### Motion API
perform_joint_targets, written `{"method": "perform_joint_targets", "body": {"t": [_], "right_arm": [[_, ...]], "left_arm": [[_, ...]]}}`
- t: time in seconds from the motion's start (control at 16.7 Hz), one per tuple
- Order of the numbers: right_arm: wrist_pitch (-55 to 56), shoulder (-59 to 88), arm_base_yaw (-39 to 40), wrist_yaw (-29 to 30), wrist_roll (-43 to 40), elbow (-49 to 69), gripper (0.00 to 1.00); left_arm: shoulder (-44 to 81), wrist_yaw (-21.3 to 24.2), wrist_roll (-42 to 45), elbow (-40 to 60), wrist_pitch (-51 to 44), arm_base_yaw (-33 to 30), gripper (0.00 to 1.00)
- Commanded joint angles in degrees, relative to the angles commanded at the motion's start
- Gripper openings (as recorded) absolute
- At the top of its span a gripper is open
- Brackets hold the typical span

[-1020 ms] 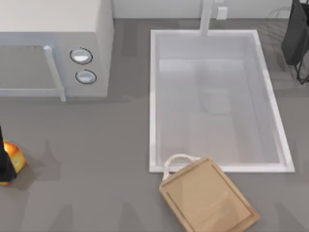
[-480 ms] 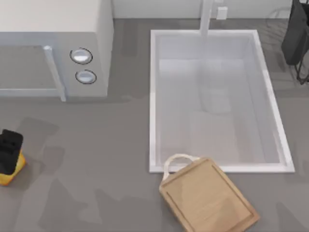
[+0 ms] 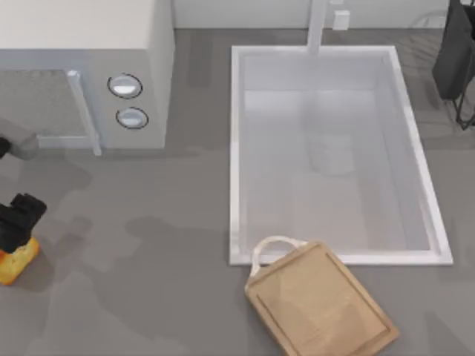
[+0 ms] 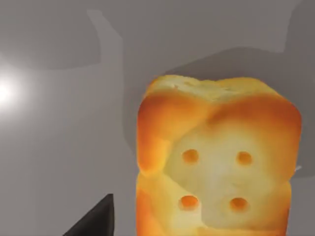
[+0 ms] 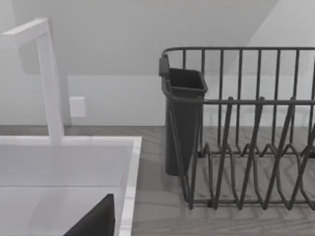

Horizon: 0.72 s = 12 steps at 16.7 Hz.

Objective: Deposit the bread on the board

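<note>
The bread (image 3: pixel 16 265), a small golden-orange toasted chunk, lies on the grey counter at the far left edge. My left gripper (image 3: pixel 18 221) hovers right over it and covers its far part. The left wrist view has the bread (image 4: pixel 216 162) close up, with one dark finger (image 4: pixel 93 221) standing a little apart from its side, so the gripper looks open. The board (image 3: pixel 319 302), light tan wood with a white loop handle, lies at the front centre-right, below the sink. My right arm is parked near the dish rack; one of its fingertips (image 5: pixel 93 221) is in the right wrist view.
A white sink (image 3: pixel 236 148) with a faucet (image 3: pixel 318 26) takes up the middle. A microwave (image 3: pixel 82 44) stands at the back left. A dark dish rack (image 3: pixel 456 59) with a utensil cup (image 5: pixel 183 123) sits at the back right. Open counter lies between bread and board.
My left gripper has come in from the left edge and now sits over the bread, slightly farther back. The bread and the board have not moved.
</note>
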Motion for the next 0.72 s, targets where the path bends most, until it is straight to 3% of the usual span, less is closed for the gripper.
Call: {"method": "perform_joint_targets", "body": {"t": [0.3, 0.72], "right_arm": [[0.0, 0.0, 0.0, 0.0, 0.0, 0.0, 1.00], [0.0, 0.0, 0.0, 0.0, 0.0, 0.0, 1.00]], "left_arm": [[8.4, -1.1, 2.8, 6.4, -5.6, 1.2, 1.00], [8.9, -1.1, 2.7, 5.5, -4.5, 1.0, 1.00]]}}
